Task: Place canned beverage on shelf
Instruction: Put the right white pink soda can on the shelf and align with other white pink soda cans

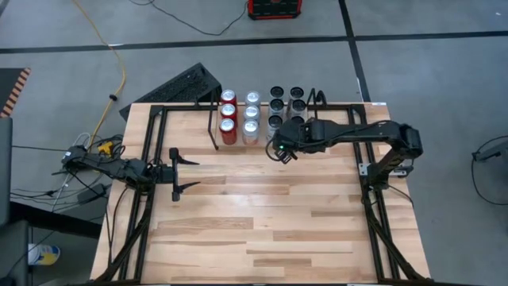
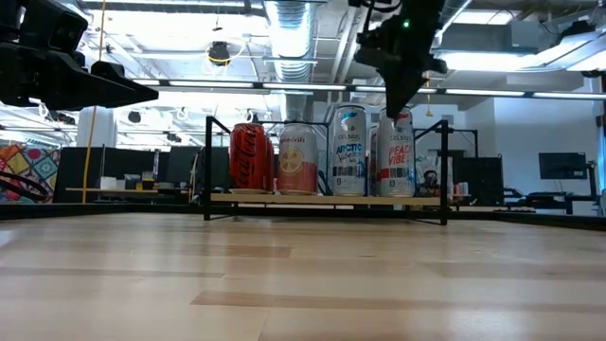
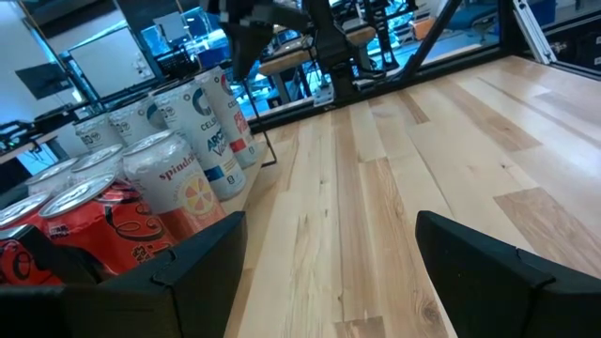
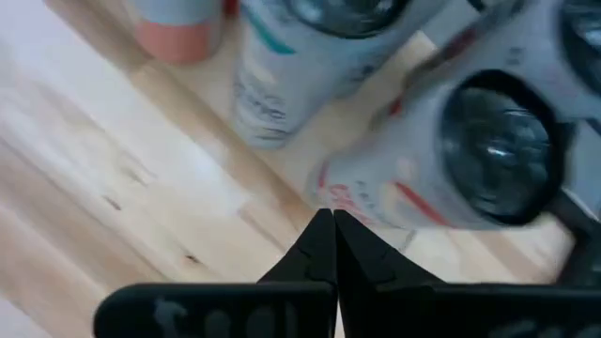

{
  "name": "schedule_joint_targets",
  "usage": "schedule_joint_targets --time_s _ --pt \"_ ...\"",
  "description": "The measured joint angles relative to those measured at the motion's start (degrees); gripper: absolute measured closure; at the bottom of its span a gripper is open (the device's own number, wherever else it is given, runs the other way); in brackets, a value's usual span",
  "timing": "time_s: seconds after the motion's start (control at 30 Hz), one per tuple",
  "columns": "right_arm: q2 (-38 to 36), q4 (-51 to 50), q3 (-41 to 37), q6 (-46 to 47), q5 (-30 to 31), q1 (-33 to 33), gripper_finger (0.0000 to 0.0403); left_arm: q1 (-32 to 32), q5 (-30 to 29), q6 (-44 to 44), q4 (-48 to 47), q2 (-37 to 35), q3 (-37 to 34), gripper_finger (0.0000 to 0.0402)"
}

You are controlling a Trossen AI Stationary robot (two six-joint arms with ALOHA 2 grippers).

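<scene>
Right gripper (image 4: 331,223), fingers pinched together and empty, hovers at the shelf (image 2: 322,198), six o'clock of the Peach Vibe can (image 2: 398,156); a straight-up retreat avoids toppling it.

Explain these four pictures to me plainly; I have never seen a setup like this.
Two dark robot arms work at a wooden table. One picture looks straight down, one looks level across the table top, and two come from cameras on the arms' wrists. At the far edge stands a black wire shelf loaded with cans. The right gripper is shut and empty, just over the front can at the shelf's right end. The left gripper waits open over bare wood, holding nothing.
</scene>
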Motion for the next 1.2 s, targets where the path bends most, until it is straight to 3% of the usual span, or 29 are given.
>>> schedule_joint_targets --time_s 1.2 --pt "0.3 2.5 -1.7 -1.6 -0.1 -6.2 0.0384 0.0 0.0 0.0 0.0 0.0 0.0 0.0104"
